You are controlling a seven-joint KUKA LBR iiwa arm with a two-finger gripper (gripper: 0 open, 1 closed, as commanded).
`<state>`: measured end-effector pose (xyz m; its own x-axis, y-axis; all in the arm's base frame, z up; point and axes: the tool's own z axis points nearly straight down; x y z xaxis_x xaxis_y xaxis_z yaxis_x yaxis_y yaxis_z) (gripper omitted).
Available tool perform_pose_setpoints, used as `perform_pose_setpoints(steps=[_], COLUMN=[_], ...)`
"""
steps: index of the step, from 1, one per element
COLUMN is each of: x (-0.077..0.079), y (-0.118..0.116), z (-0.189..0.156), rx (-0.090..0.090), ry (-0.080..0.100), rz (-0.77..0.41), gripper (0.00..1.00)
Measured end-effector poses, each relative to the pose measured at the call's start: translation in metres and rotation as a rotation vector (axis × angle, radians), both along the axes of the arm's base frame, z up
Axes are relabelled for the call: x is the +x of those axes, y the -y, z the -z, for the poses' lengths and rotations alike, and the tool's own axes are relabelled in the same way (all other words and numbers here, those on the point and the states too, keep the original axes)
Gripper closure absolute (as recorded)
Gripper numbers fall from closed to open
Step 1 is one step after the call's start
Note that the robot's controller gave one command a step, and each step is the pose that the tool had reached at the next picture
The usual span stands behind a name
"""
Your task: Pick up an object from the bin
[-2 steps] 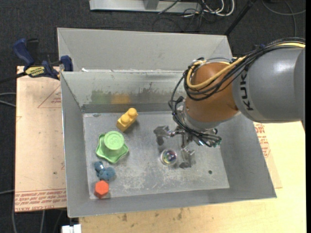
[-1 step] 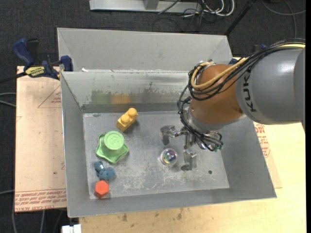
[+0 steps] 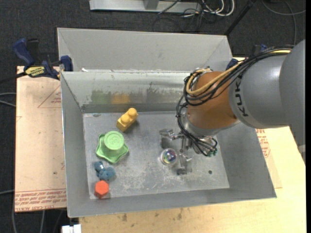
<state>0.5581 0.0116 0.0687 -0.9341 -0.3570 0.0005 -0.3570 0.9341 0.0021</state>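
Arm (image 3: 262,91) hung over frame right | your gripper (image 3: 175,154) stood spread at lower centre | shiny ball (image 3: 168,156) lay just beside its fingers (image 3: 182,168), unclamped | green cap (image 3: 112,146), red block (image 3: 101,189) sat lower left

Overhead camera — one view
Looking down, slightly tilted, on the whole grey bin (image 3: 146,178); arm (image 3: 272,93) entering at right.
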Motion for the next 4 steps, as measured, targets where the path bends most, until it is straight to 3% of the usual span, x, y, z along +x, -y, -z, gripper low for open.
perform_pose_setpoints(steps=[1, 2, 4], x=[0.005, 0.005, 0.008], y=[-0.018, -0.018, -0.02], z=[-0.001, -0.001, -0.125], rx=[0.0, 0.0, 0.0], ry=[0.004, 0.003, 0.012], rz=[-0.022, -0.022, -0.022], gripper=[0.0, 1.0, 1.0])
